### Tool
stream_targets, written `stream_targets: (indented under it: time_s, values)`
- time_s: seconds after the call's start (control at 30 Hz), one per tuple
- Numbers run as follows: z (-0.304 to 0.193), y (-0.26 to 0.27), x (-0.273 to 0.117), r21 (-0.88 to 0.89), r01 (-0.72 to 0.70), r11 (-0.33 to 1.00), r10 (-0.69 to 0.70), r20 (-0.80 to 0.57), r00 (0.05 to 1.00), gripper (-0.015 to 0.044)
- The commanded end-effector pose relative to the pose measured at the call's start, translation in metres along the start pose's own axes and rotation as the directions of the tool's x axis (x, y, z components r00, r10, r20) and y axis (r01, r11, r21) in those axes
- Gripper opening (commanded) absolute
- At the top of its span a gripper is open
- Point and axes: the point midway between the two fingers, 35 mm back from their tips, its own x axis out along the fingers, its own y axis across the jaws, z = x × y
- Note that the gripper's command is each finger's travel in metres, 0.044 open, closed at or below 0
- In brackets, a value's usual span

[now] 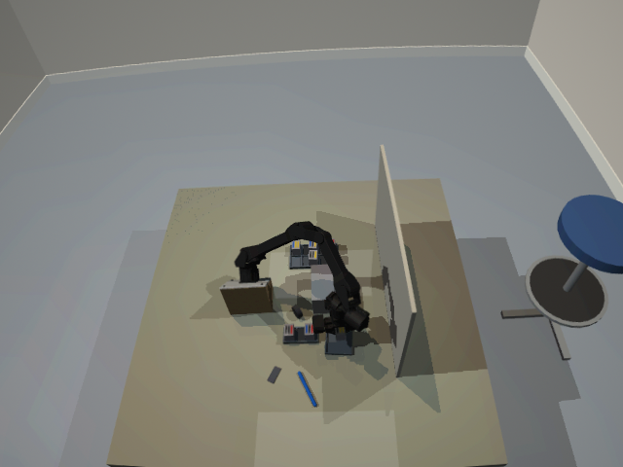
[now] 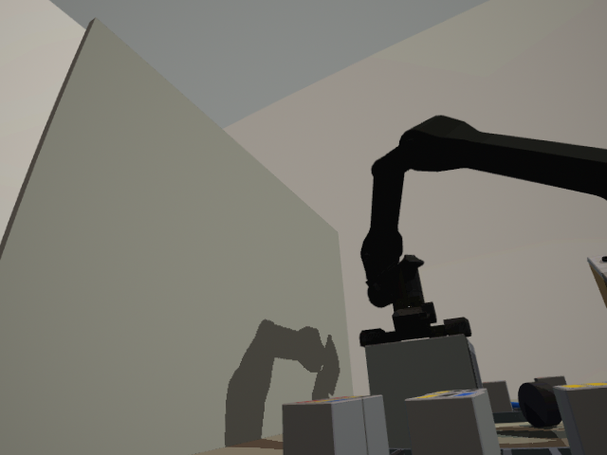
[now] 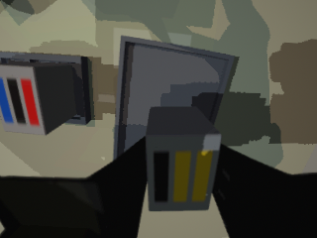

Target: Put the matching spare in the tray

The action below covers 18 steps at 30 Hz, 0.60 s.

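The arm [image 1: 311, 241] is finished entirely in matte black, built from slim boxy links joined by rounded, bulkier joints. A wide black crossbar is carried at the gripper [image 2: 413, 329]. No cables, screws or markings can be made out.

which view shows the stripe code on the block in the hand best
The wrist view: the held spare fills the middle, its black, yellow, yellow stripes facing the camera, over the tray. From the top the arm hides it, and in the exterior view the hand drops behind a grey box, block unseen.

Arm [image 1: 321, 251] arched, wrist pointing down; claw [image 3: 180, 174] clamped on spare [image 3: 181, 164], seemingly low.
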Motion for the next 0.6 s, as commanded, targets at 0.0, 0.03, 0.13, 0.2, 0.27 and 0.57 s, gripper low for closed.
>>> stream_targets:
  time_s: [0.0, 0.03, 0.13, 0.2, 0.27, 0.57]
  values:
    - [0.0, 0.0, 0.004, 0.004, 0.006, 1.0, -0.006, 0.003, 1.0, 0.0]
    - [0.0, 0.0, 0.005, 0.004, 0.006, 1.0, -0.006, 0.003, 1.0, 0.0]
    - [0.001, 0.0, 0.007, 0.004, 0.006, 1.0, -0.006, 0.003, 1.0, 0.0]
    - [0.001, 0.0, 0.009, 0.004, 0.006, 1.0, -0.006, 0.004, 1.0, 0.0]
    - [0.001, 0.001, 0.011, 0.004, 0.006, 1.0, -0.006, 0.004, 1.0, 0.0]
    - [0.002, 0.002, 0.02, 0.003, 0.006, 1.0, -0.006, 0.005, 1.0, 0.0]
